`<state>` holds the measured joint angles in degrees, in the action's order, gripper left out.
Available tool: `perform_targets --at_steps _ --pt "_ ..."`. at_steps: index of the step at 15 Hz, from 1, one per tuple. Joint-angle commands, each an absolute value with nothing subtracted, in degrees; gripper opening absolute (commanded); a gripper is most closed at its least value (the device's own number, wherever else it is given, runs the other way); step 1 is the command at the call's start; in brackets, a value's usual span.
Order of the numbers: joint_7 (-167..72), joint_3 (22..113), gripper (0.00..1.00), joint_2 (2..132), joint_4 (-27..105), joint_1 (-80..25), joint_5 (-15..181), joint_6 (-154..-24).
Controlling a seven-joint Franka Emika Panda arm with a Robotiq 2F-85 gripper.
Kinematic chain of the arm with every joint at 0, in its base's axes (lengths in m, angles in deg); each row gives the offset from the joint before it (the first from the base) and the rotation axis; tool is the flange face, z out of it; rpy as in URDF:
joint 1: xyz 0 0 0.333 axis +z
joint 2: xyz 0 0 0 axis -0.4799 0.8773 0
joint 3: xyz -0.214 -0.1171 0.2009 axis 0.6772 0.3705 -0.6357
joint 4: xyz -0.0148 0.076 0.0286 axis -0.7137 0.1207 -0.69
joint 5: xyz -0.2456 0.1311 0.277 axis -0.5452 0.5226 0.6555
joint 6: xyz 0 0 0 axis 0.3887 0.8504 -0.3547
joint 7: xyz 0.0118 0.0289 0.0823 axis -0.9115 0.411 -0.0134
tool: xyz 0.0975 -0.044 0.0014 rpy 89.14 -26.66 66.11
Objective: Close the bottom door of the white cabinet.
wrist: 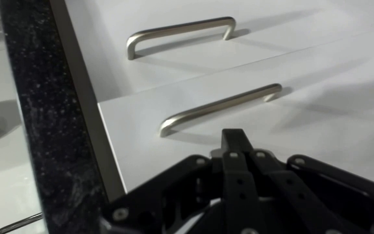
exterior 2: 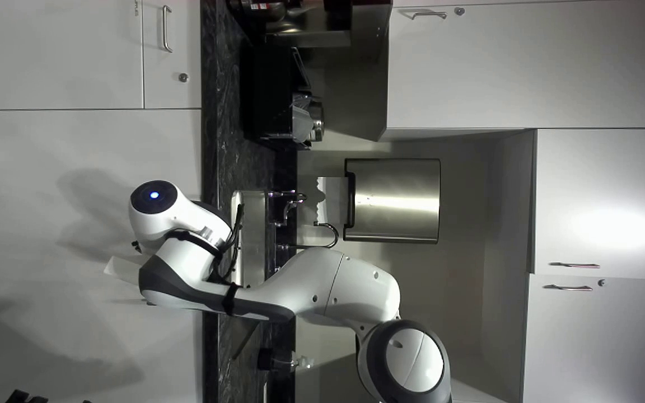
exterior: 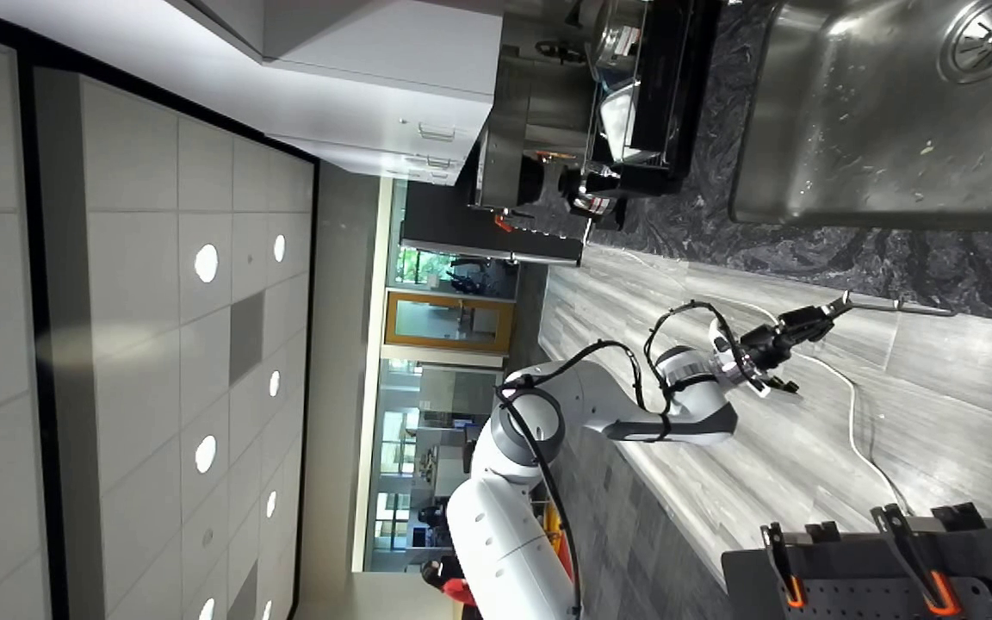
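The black jointed claw point(wrist: 240, 144), pinched together, should squarely press the flat white door point(wrist: 307, 133) (seemingly ajar below the front edge of the black stone bench point(wrist: 49, 120)), missing the bowed metal handle point(wrist: 221, 104).

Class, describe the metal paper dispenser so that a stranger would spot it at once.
In an exterior view, turned sideways, start at the dark counter, then its sink. On the wall above that sink is the paper dispenser. Unlike the pale, handled cabinets nearby, it is a shiny metal box with a wavy-edged white sheet sticking out.
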<state>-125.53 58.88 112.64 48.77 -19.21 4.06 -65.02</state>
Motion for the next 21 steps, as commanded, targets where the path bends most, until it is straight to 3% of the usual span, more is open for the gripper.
perform_targets --at_steps 1,10,21 --pt "-127.92 57.19 0.00 109.04 52.99 -19.98 3.42 -69.52" --pt "-127.14 53.26 0.00 89.80 76.76 -23.84 8.37 -78.80" --pt "-125.22 55.55 0.00 63.00 97.71 -26.71 9.53 -97.45"
